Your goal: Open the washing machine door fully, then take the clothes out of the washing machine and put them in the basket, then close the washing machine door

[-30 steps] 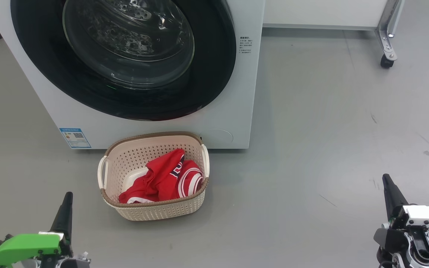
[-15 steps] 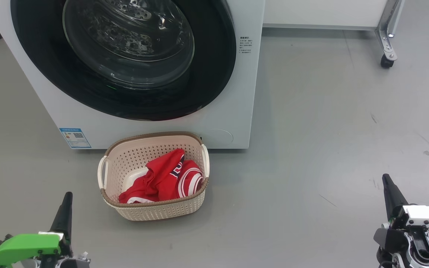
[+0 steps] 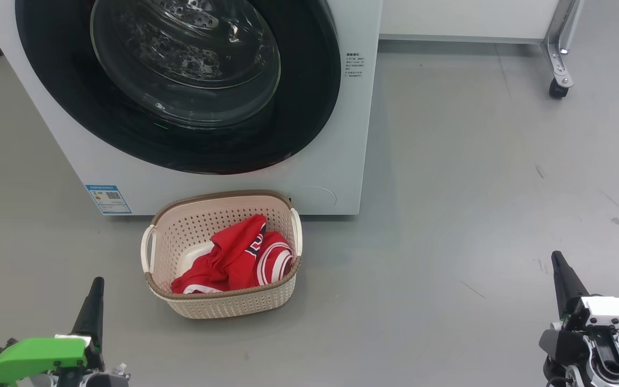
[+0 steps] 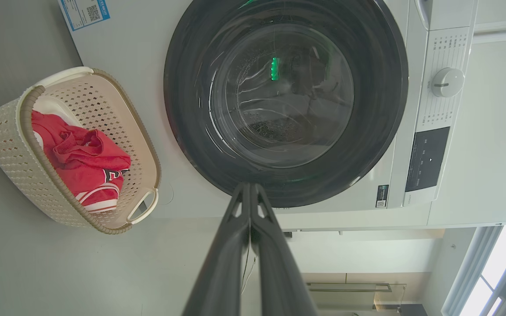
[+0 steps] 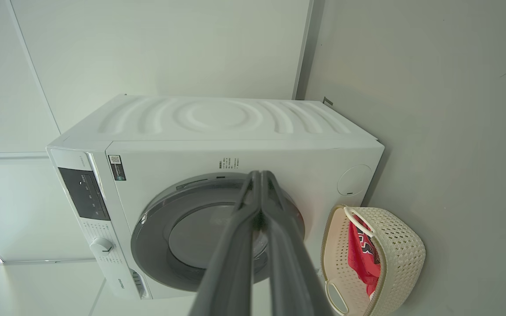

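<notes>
The white washing machine (image 3: 336,134) (image 4: 411,109) (image 5: 218,123) stands ahead with its round black-rimmed glass door (image 3: 180,80) (image 4: 286,98) (image 5: 200,232) closed flat against its front. On the floor before it sits the cream basket (image 3: 223,306) (image 4: 7,149) (image 5: 400,254), holding the red clothes (image 3: 234,258) (image 4: 81,162) (image 5: 363,259) with white striped trim. My left gripper (image 3: 97,282) (image 4: 249,186) is shut and empty at the lower left, short of the basket. My right gripper (image 3: 556,257) (image 5: 260,174) is shut and empty at the lower right, well away from both.
Grey floor lies all around the basket and to the machine's right. A white cabinet on a metal leg with a caster (image 3: 558,88) stands at the far right back. The machine's control panel and dial (image 4: 446,82) sit above the door.
</notes>
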You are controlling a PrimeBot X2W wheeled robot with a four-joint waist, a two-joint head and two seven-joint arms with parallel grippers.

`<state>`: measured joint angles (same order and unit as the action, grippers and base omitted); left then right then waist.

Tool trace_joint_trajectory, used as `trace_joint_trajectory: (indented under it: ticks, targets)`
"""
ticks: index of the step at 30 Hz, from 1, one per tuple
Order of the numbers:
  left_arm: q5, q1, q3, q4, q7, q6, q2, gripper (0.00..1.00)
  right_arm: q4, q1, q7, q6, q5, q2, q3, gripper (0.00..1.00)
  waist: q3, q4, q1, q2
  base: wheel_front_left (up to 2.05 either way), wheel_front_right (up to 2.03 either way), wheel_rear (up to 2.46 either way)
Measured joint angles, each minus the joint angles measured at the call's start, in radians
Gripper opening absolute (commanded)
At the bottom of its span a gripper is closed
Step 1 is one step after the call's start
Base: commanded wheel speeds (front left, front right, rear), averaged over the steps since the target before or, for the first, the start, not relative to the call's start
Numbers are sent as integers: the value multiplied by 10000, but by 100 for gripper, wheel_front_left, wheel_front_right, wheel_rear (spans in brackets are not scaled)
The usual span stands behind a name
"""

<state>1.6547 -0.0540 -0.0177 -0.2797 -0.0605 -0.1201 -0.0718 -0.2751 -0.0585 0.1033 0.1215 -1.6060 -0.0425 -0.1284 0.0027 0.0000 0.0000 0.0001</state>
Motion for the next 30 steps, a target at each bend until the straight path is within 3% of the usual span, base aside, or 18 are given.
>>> trace_joint_trajectory:
  ticks: [30]
  targets:
    - [-2,-16,-33,8,-6,-2,0,0,0,-1,2,0,0,6,-6,0,1,1,0,0,0,0,0]
